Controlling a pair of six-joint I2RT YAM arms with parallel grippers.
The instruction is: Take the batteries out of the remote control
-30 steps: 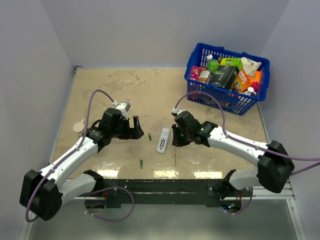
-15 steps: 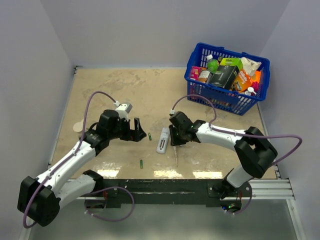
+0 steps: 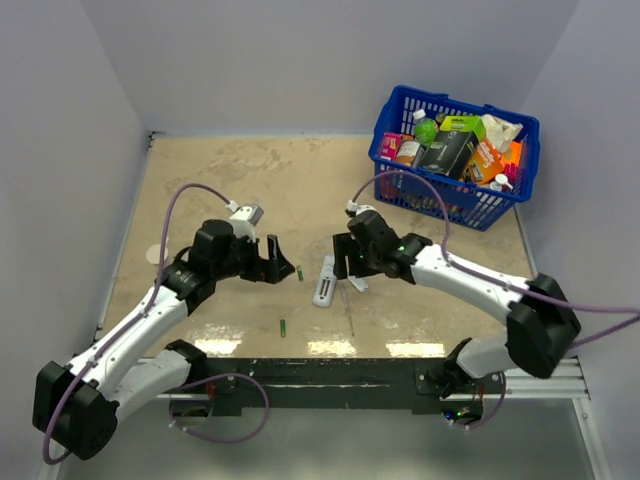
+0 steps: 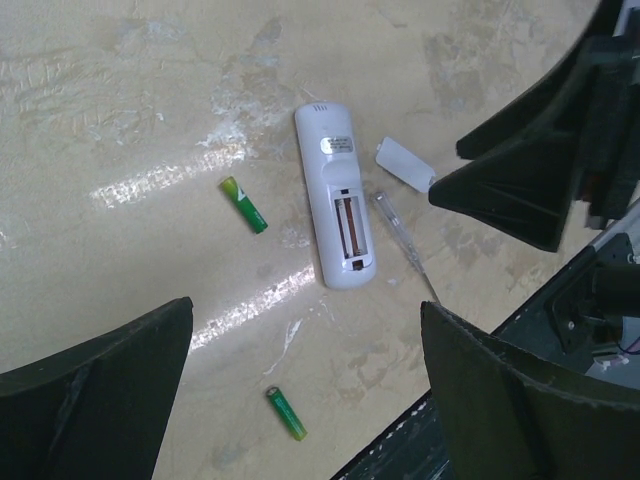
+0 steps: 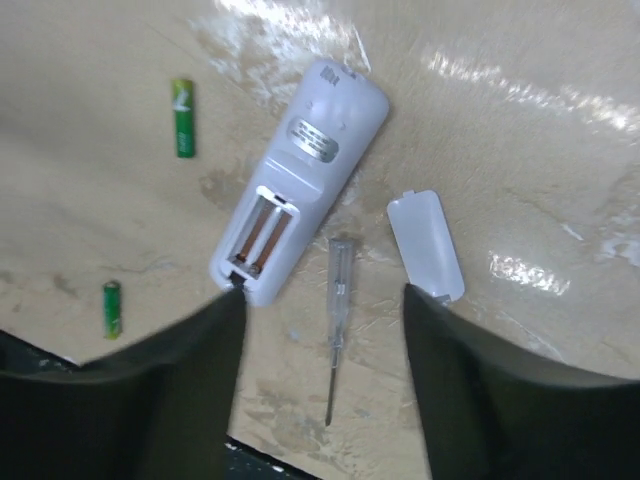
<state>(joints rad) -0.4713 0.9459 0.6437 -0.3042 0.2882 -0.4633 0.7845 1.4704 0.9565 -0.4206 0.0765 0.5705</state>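
L pincer [image 3: 283, 262], R pincer [image 3: 345, 262] both splayed, empty, flanking remote [image 3: 325, 281]; prob. hovering.

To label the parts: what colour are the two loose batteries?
The batteries are green with a yellowish end, clearest in the left wrist view.

Slim white plastic remote [image 3: 325, 281] bay-up on tan table [image 3: 220, 180]; green cylindrical battery [image 3: 299, 272] just left, second battery [image 3: 282, 327] front-left; small white cover [image 5: 425, 245], thin screwdriver [image 5: 337, 320] right.
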